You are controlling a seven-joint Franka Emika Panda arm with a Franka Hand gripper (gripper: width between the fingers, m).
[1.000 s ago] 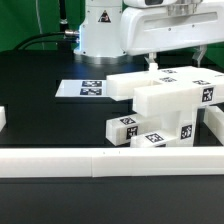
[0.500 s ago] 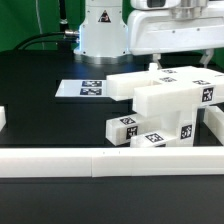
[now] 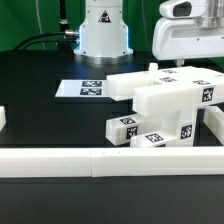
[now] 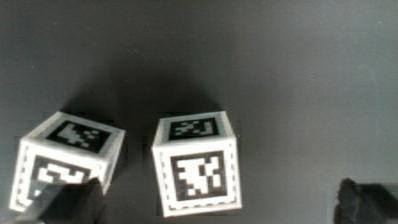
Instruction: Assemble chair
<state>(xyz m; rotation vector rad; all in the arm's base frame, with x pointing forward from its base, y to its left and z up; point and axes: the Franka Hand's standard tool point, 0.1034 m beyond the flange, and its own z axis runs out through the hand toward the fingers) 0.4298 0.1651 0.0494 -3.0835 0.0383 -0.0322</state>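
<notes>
The black counter [image 3: 40,115] is edged in front by a long white border rail [image 3: 60,160]. The chair [image 3: 168,98] sits toward the exterior view's right as a cluster of blocky white tagged parts, with short posts [image 3: 122,128] lying just in front of it and the marker board [image 3: 85,88] flat behind. The pincer [image 4: 210,208] hangs above the parts, jaws spread wide and holding nothing, and the wrist view shows two tagged blocks [image 4: 196,160] side by side, not touching, below it.

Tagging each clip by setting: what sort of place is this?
Likely a robotics lab bench: a black table edged by white border rails, a marker board, and tagged white chair parts beside the arm's base.
</notes>
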